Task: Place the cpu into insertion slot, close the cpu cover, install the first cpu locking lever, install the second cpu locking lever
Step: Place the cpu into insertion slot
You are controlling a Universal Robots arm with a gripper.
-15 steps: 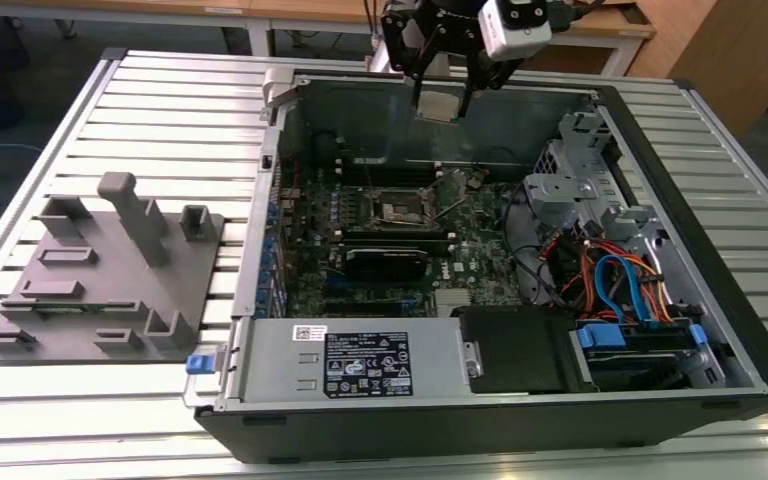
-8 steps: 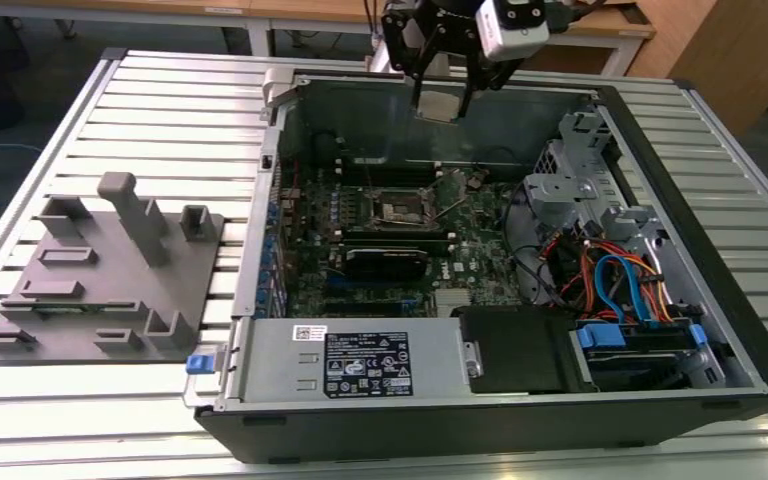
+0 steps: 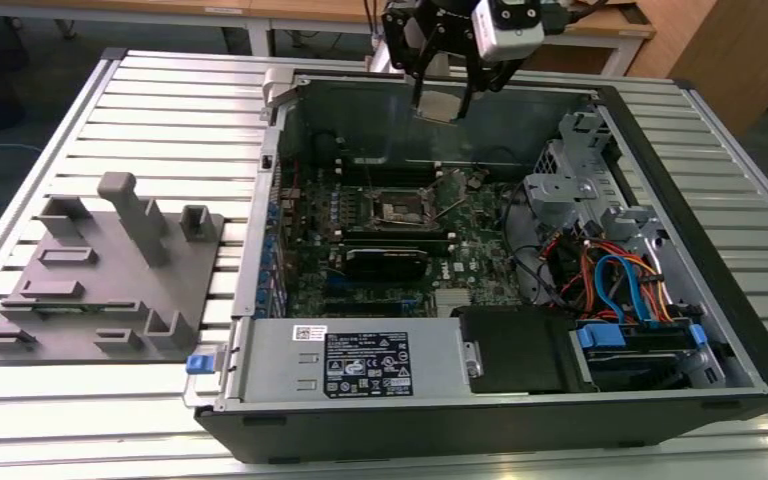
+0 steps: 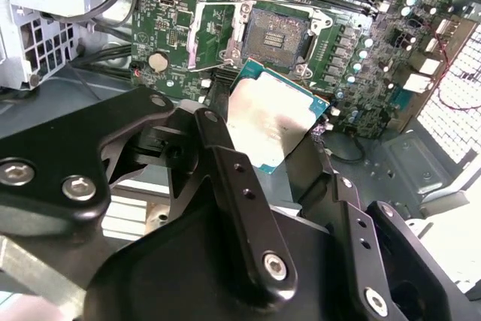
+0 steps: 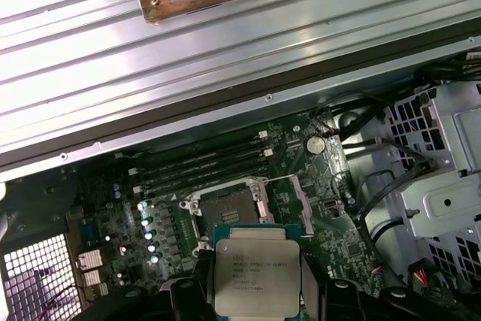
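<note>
Gripper: I see it (image 3: pixel 440 95) hanging above the far wall of the case (image 3: pixel 704 330), up and beyond the slot (image 3: pixel 398 210) in the exterior view.
Fingers: clamped on the cpu (image 4: pixel 274 122). In the second wrist view one black finger (image 4: pixel 225 163) sits on each of two opposite edges of the chip.
Cpu: held in the air, well above the slot and touching nothing but the fingers. In the first wrist view its silvery top (image 5: pixel 257 280) faces my camera. In the second wrist view a teal rim runs round the metal top.
Slot: open and bare on the green board (image 3: pixel 478 260). Its dark centre and silver rim show in both wrist views (image 4: pixel 279 31) (image 5: pixel 225 208).
Cover: the thin silver frame (image 4: pixel 213 35) is swung off the slot and stands just beside it along one side, with board showing through its window.
Memory slots: long dark strips (image 5: pixel 203 167) run on the board near the slot.
Case: lies on its side on the slatted desk (image 3: pixel 157 100) with the open face up.
Power supply: a grey box (image 3: pixel 357 365) at the near edge of the case, well apart from the slot.
Fixture: a grey moulded block (image 3: pixel 104 280) on the desk outside the case, well apart from the slot, toward the exterior view's left.
</note>
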